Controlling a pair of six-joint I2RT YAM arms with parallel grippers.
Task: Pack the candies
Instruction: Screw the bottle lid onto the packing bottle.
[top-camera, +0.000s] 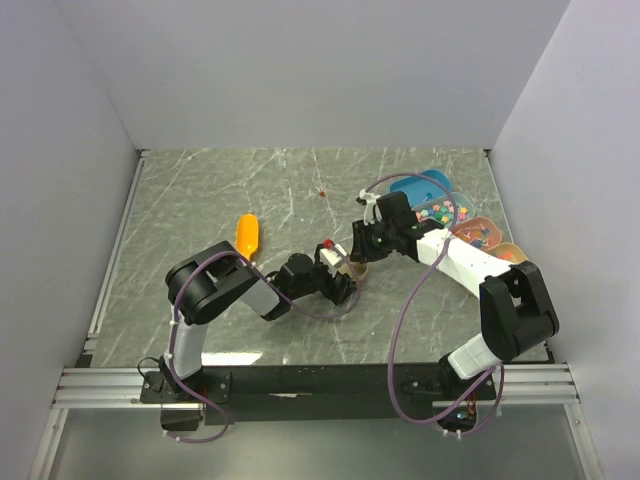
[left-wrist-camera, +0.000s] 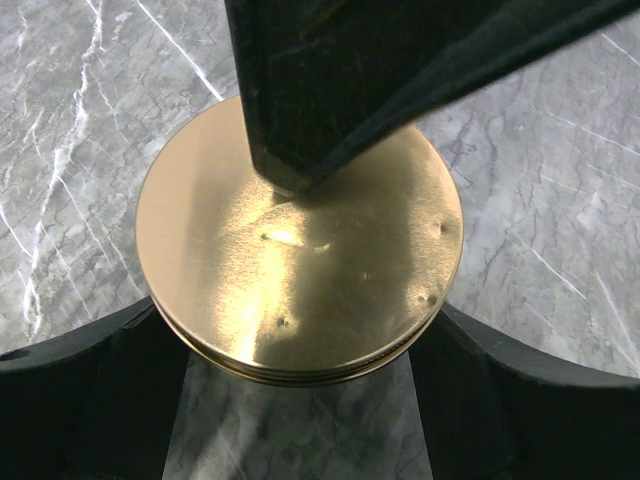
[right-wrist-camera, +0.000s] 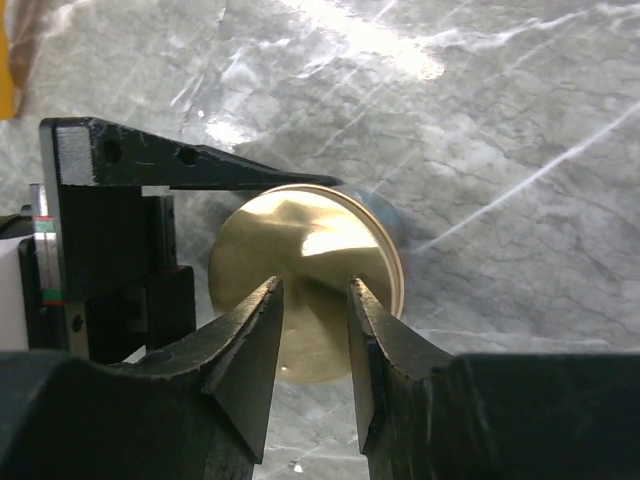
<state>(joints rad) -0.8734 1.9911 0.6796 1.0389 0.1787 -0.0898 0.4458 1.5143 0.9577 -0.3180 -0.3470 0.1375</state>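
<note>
Left pincer (left-wrist-camera: 298, 312) snug around round gold tin (left-wrist-camera: 300, 240), lid-up; right pincer (right-wrist-camera: 313, 290) slightly spread.

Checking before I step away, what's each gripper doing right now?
Left gripper: jaws closed against the sides of the gold tin, holding it.
Right gripper: jaws partly open just above the tin, holding nothing.

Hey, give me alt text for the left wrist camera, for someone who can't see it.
A round gold tin sits held between the left gripper's two black fingers on a grey marbled table. The right gripper's dark fingers reach down from the top edge to the tin's shiny lid.
</note>
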